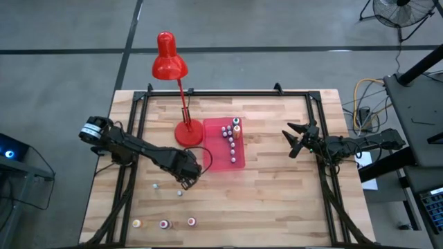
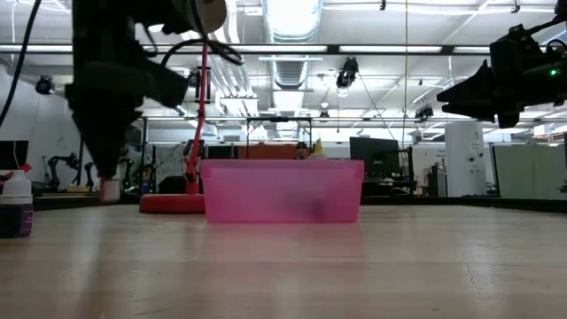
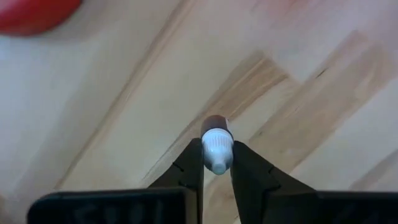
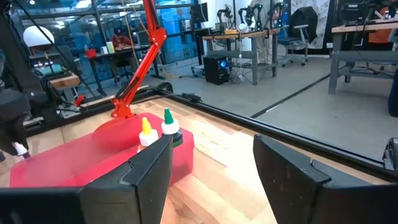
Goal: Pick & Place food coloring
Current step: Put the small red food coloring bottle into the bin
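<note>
Where the overhead camera looks down on the wooden table (image 1: 277,200), the left gripper (image 1: 188,181) is low over the boards just in front of the red lamp (image 1: 181,104) and beside the pink tray (image 1: 216,160), its claw pinched on one small food coloring bottle that is too tiny to make out from here. A cluster of bottles (image 1: 232,138) stands in the tray's far right part. Two loose bottles (image 1: 156,185) lie on the table to the left of the left gripper, and three more (image 1: 164,224) stand in a row near the front edge. The right gripper (image 1: 296,140) hovers right of the tray, well apart from it, its claw spread and empty.

From table height, the left gripper (image 2: 106,173) hangs at the left with a white-capped bottle (image 2: 110,188) at its tip, close above the table. The tray (image 2: 283,190) sits at the centre with the lamp's base (image 2: 170,204) just beside it. Another bottle (image 2: 16,208) stands at the far left edge. The right gripper (image 2: 469,93) is high on the right.

Through the left wrist camera, the two dark fingers (image 3: 189,171) press on the held bottle (image 3: 217,146), its white cap pointing toward the camera.

Through the right wrist camera, the fingers (image 4: 149,171) stand apart with nothing between them; beyond them, yellow-capped (image 4: 147,132) and green-capped (image 4: 168,127) bottles stand in the tray (image 4: 74,158).
</note>
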